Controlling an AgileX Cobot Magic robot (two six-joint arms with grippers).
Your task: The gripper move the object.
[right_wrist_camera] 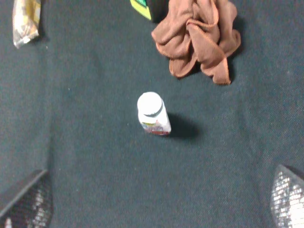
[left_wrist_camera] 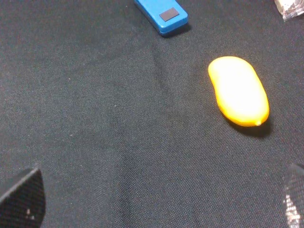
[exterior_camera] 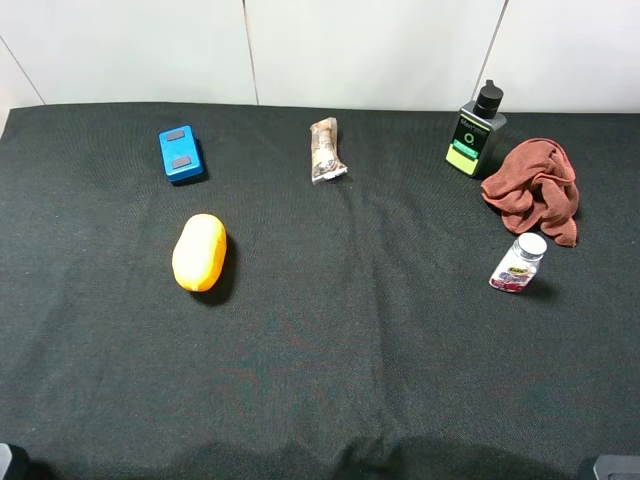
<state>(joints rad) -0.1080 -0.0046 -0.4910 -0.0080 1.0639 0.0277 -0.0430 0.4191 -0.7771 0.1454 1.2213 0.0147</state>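
On the black cloth lie an orange mango-shaped object (exterior_camera: 199, 252), a blue box (exterior_camera: 180, 153), a wrapped snack bar (exterior_camera: 325, 150), a dark bottle with a green label (exterior_camera: 475, 133), a crumpled brown cloth (exterior_camera: 535, 188) and a small white-capped pill bottle (exterior_camera: 519, 264). My left gripper (left_wrist_camera: 159, 199) is open and empty, well short of the orange object (left_wrist_camera: 239, 90) and the blue box (left_wrist_camera: 162, 15). My right gripper (right_wrist_camera: 156, 199) is open and empty, short of the upright pill bottle (right_wrist_camera: 153, 114) and the brown cloth (right_wrist_camera: 198, 35).
The black cloth (exterior_camera: 350, 330) covers the whole table, with a white wall behind it. Only small parts of the two arms show at the front corners in the exterior view. The snack bar also shows in the right wrist view (right_wrist_camera: 24, 21).
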